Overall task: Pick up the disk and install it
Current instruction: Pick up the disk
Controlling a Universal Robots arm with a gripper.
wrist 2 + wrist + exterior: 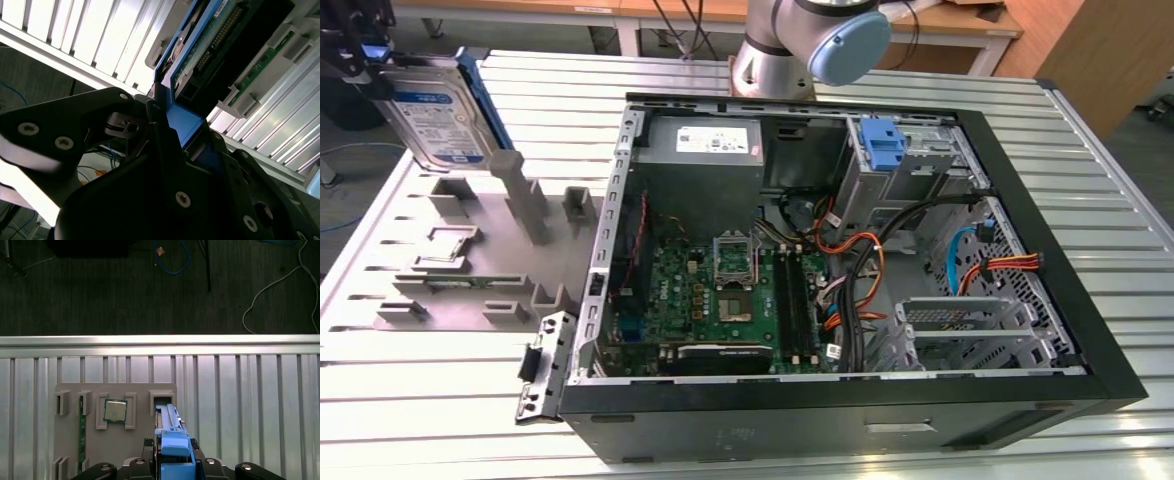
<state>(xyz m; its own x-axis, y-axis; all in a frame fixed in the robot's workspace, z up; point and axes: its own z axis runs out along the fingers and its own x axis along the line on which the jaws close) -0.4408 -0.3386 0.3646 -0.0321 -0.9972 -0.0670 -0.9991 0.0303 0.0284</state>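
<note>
Two black fingers (162, 145) clenched on the blue edge of the flat silver disk (434, 110) with a blue-and-white label, held upright over the grey plastic tray (480, 215), at the exterior view's left of the open black computer case (854, 410).

This is looking like a robotics lab: an opened computer case (787, 425) is lying on a ribbed aluminium counter (427, 420), a robot arm's base (771, 65) standing behind it.
</note>
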